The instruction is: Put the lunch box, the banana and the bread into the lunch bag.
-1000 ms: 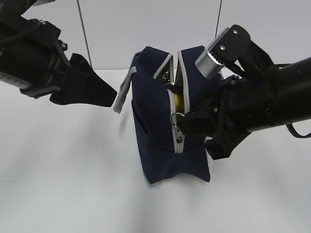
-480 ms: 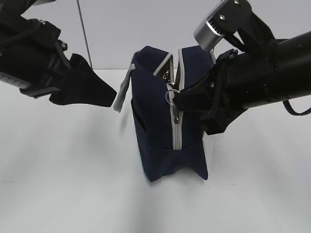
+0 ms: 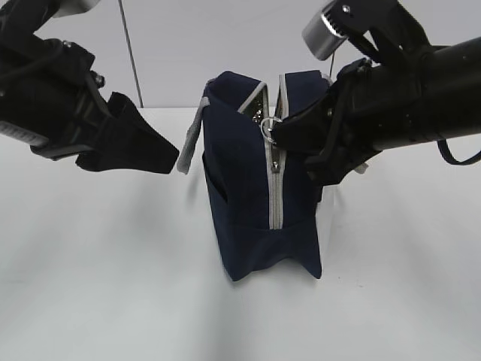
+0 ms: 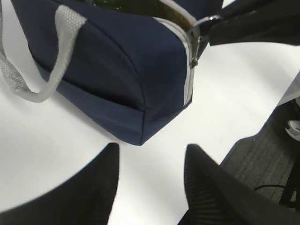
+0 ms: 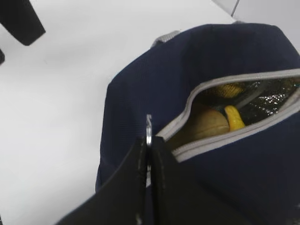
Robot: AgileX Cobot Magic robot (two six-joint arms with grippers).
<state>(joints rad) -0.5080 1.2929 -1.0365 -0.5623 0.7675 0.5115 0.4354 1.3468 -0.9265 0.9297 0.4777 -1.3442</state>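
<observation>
Zipping lunch bag (image 3: 255, 203) shut: right gripper (image 5: 149, 145) pinched on ring pull (image 3: 270, 126), now higher along zipper (image 3: 275, 188); banana (image 5: 233, 117), bread (image 5: 208, 124) inside; left gripper (image 4: 150, 180) half-open, empty, beside bag

matte black arms, silver camera barrel (image 3: 325, 35), black cable (image 3: 457, 154)

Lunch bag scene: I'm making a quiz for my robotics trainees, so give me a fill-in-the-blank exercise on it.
1. The right claw is shut on the metal ____ of the zipper.
2. The left claw is open and holds ____.
3. Through the gap in the lunch bag, the bread lies next to the yellow ____.
4. The bag's handle is ____ in colour.

Missing words: ring; nothing; banana; grey
</observation>
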